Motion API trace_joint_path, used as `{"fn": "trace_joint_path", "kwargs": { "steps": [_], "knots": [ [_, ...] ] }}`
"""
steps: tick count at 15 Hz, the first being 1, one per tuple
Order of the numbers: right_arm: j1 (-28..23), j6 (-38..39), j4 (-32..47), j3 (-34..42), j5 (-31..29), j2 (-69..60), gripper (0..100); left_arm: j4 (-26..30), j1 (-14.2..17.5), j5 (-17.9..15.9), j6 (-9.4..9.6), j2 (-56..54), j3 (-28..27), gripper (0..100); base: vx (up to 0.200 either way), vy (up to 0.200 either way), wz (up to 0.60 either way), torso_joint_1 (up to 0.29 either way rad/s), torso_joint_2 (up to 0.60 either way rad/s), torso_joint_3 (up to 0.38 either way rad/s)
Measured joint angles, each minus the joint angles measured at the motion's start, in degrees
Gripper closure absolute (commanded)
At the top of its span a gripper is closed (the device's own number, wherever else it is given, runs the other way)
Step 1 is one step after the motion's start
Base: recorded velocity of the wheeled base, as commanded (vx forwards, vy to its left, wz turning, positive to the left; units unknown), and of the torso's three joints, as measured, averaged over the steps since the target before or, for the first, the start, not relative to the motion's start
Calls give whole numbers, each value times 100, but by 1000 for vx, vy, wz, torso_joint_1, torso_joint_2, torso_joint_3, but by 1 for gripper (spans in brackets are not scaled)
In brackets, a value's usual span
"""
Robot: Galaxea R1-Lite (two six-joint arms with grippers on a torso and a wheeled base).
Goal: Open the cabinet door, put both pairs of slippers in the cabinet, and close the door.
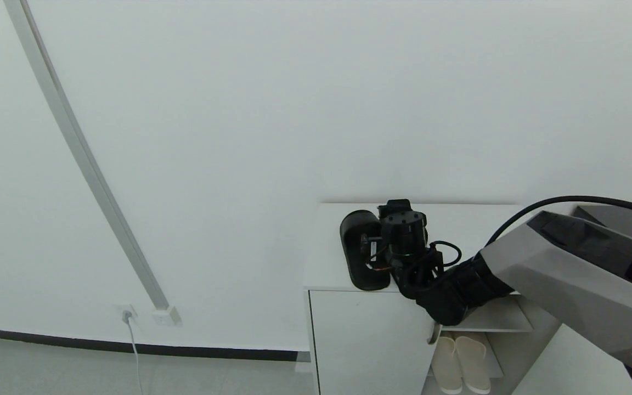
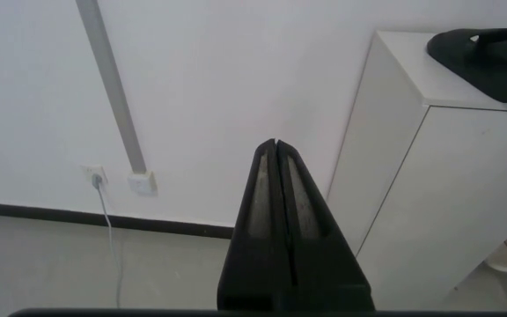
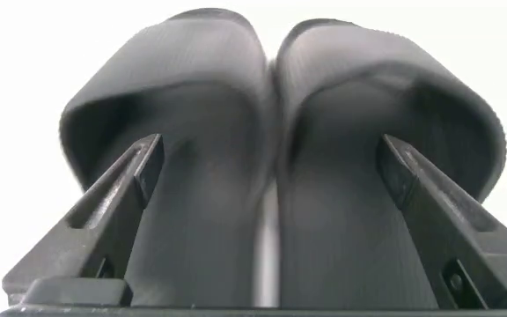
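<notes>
A plain white wall [image 1: 294, 99] fills the back, with a grey floor [image 1: 47, 367] and a black skirting strip [image 1: 129, 346] at its foot. Well left of the cabinet [image 1: 371, 340], a grey cable duct [image 1: 83, 153] slants down the wall to a small box [image 1: 167, 316]. Just beside the box is a wall socket [image 1: 128, 314], its pale cord [image 1: 135, 351] dropping to the floor.

My left gripper [image 2: 275, 145] hangs out left of the cabinet, fingers pressed together on nothing.

On the cabinet's top, at its left front corner, sits the black pair of slippers [image 1: 351, 236], side by side. My right gripper [image 3: 271, 154] meets them from the cabinet's right, fingers spread wide with one tip in each slipper's mouth. I cannot tell whether they touch.

The cabinet's left door is closed. Its right half stands open, with my right arm crossing in front of the upper shelf. The white pair of slippers [image 1: 458, 365] lies on a lower shelf inside.
</notes>
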Motion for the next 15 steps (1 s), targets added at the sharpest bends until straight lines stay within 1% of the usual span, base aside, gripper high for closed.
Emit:
{"fn": "trace_joint_path", "kwargs": {
  "steps": [5, 6, 9, 15],
  "knots": [
    [-107, -69, 575, -962, 111, 411, 0, 0, 0, 0, 0, 0, 0, 100, 0, 0, 0, 0, 0, 0],
    [-127, -69, 670, -1119, 156, 490, 100, 0, 0, 0, 0, 0, 0, 100, 0, 0, 0, 0, 0, 0],
    [-124, -72, 705, -1326, 201, 634, 100, 0, 0, 0, 0, 0, 0, 100, 0, 0, 0, 0, 0, 0],
    [-146, -69, 683, -1291, 206, 614, 100, 0, 0, 10, -9, 0, 0, 100, 0, 0, 0, 0, 0, 0]
  ]
}}
